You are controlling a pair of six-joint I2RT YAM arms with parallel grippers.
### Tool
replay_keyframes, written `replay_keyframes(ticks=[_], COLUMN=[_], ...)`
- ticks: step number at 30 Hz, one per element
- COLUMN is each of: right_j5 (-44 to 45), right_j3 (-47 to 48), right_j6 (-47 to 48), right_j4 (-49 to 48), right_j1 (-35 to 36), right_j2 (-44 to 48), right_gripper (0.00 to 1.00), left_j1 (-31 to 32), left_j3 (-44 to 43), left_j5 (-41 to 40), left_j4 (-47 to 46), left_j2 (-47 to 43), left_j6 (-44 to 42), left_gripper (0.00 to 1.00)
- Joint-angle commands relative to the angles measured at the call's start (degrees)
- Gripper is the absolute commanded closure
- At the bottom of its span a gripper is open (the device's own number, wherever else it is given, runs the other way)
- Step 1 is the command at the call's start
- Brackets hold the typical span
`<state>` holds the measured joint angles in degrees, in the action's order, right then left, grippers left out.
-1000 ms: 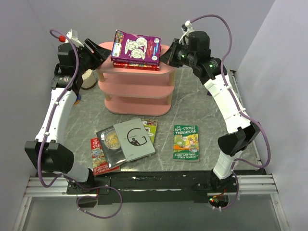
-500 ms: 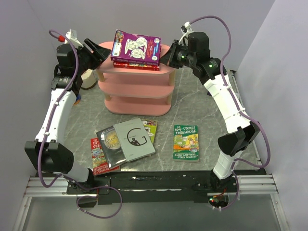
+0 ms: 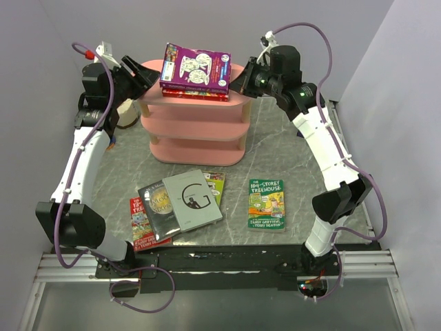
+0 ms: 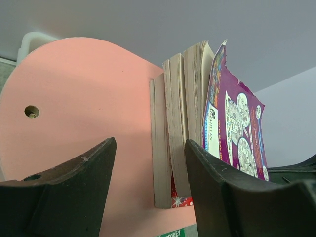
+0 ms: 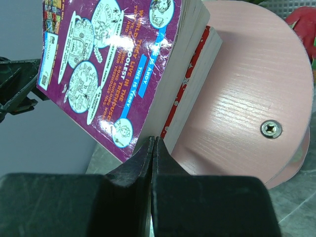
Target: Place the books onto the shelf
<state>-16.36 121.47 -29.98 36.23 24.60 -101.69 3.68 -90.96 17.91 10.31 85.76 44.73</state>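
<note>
Grey marbled table [image 3: 289, 148]. Pink three-tier shelf [image 3: 200, 131] stands at the back centre, upright.

Both arms reach in to the top tier, one from each side. The left gripper [image 4: 150, 143] is at the left end of the top board. Its jaws are well apart with nothing between them, and they point at the page edges of the stack. The right gripper [image 5: 154, 143] is at the right end. Its jaws are pressed together and hold nothing, and the tips are right at the near corner of the purple book [image 3: 195, 67]. Cannot tell if they touch it.

Books on the shelf: the purple book lies flat on the top tier, on top of a red-spined book [image 3: 198, 95]. The lower two tiers look bare.

Books on the table, in front of the shelf:
- Grey book [image 3: 193, 200] with a big "G", on top of an overlapping pile.
- Dark book [image 3: 156, 205], partly under the grey book's left side.
- Red book [image 3: 140, 224], sticking out at the pile's lower left.
- Lime book [image 3: 216, 182], peeking out at the grey book's upper right.
- Green book [image 3: 267, 204], lying alone to the right, apart from the pile.
</note>
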Motion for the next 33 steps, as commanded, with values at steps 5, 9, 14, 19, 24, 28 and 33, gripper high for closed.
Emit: replay_keyframes(ticks=[5, 9, 14, 19, 24, 28, 33], right_j5=[-1.6, -1.7, -1.1, -1.0, -1.2, -1.0, 0.7], right_j3=[-0.6, -0.6, -0.5, -0.7, -0.8, -1.5, -3.3], right_j6=[-0.3, -0.4, -0.2, -0.1, -0.2, -0.2, -0.3], right_j4=[-1.9, -1.9, -1.2, -1.2, -1.1, -1.0, -1.4], right_j1=[0.4, 0.4, 0.3, -0.3, -0.7, -1.0, -1.6], right_j2=[2.8, 2.7, 2.8, 3.2, 3.3, 4.0, 6.1], right_gripper=[1.0, 1.0, 1.0, 1.0, 1.0, 1.0, 0.97], left_j1=[3.3, 3.2, 1.8, -1.0, -2.2, -3.3, -3.6], left_j3=[1.6, 1.6, 0.3, 1.6, 2.2, 2.5, 3.7], left_j5=[4.3, 3.1, -1.0, -2.0, -3.8, -5.1, -6.5], left_j4=[3.2, 4.1, 6.7, 6.9, 7.9, 8.8, 8.1], left_j2=[2.2, 1.6, 0.8, -0.9, -1.4, -1.8, -4.2], left_j6=[-0.3, -0.4, -0.4, 0.5, 1.1, 2.1, 4.1], left_gripper=[0.36, 0.34, 0.2, 0.14, 0.13, 0.12, 0.12])
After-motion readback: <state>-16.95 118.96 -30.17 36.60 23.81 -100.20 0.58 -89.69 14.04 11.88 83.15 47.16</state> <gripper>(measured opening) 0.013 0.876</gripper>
